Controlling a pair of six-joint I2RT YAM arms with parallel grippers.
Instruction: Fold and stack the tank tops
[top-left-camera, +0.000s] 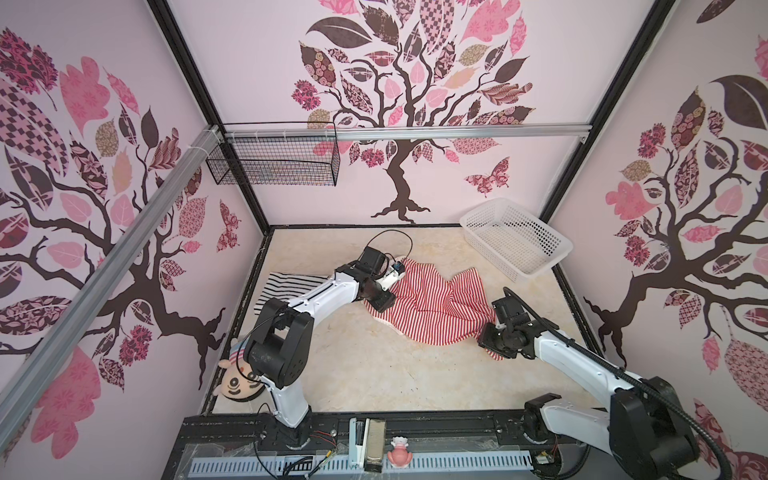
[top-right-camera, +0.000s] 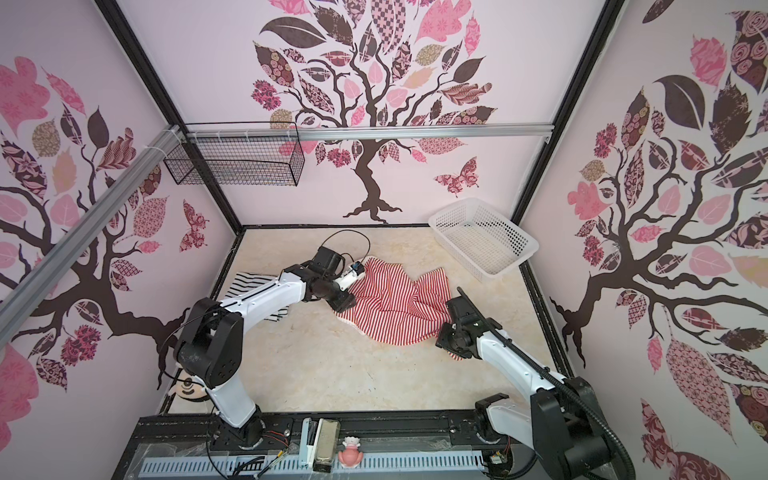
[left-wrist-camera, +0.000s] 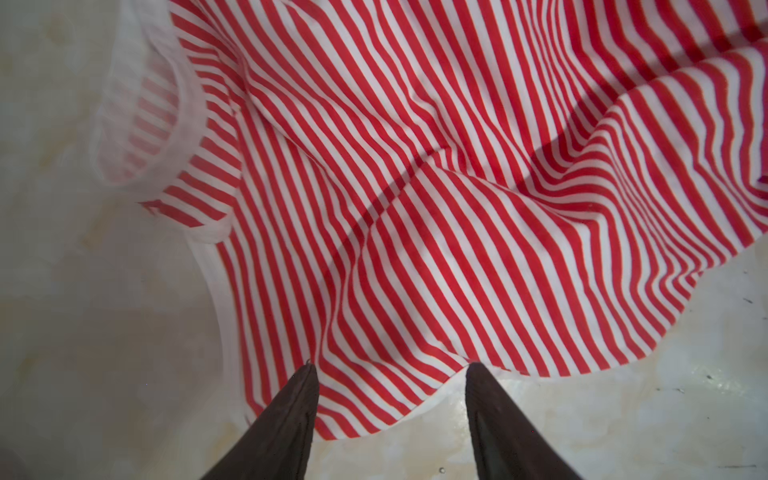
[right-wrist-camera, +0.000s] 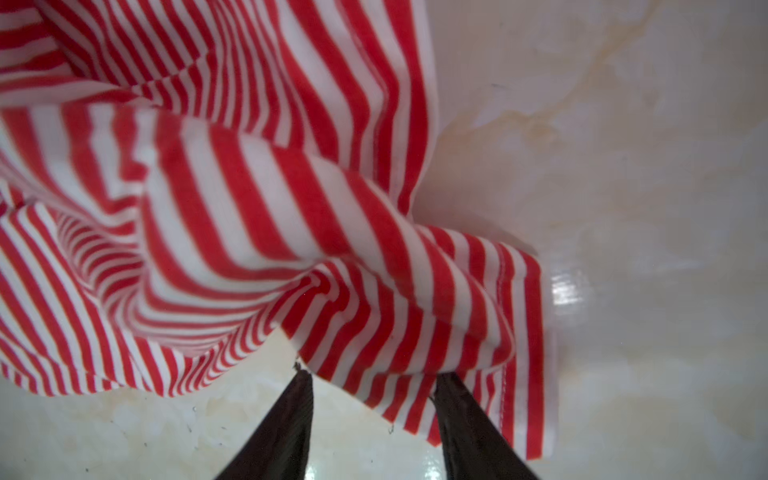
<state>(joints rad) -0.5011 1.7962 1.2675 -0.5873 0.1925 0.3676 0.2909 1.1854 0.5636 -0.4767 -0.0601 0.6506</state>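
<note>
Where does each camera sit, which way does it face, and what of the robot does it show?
Top views: high at the front, looking down on the table, left arm, right arm, the red-and-white top, the black-and-white top.
Left wrist: behind the left gripper, facing the red-and-white top; two parted fingers show.
Right wrist: behind the right gripper, facing that top's hemmed corner; parted fingers show.
Shared: all four show the red-and-white top.

White shells and black joints are forming both arms (top-left-camera: 320, 293); black cables (top-left-camera: 395, 231) are looping behind the jaws' dark tapered fingers (left-wrist-camera: 282, 428).
</note>
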